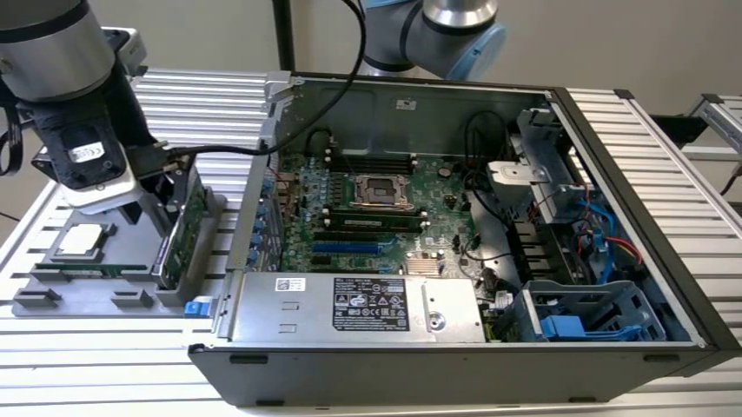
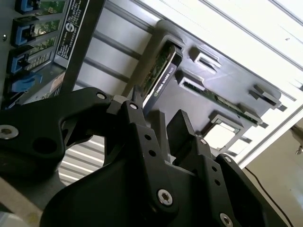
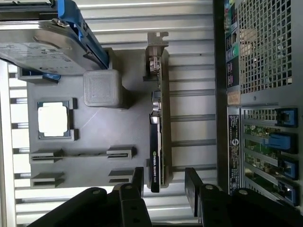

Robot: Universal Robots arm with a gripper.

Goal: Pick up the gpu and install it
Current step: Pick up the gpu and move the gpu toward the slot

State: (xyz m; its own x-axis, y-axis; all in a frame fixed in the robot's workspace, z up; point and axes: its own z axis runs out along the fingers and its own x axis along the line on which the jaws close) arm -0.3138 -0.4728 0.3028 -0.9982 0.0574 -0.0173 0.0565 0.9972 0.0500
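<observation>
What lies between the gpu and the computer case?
In the first wrist view, only the tray edge and bare slatted table separate gpu and case.

GPU [image 3: 157, 142] upright in tray [image 3: 94, 137] beside PC case [image 1: 464, 369].

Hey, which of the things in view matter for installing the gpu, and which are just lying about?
In the job: gpu, standing on edge in the grey tray; open claw, close over it; open computer case.
Lying about: hard drive with blue rails; processor chip; memory stick.
</observation>
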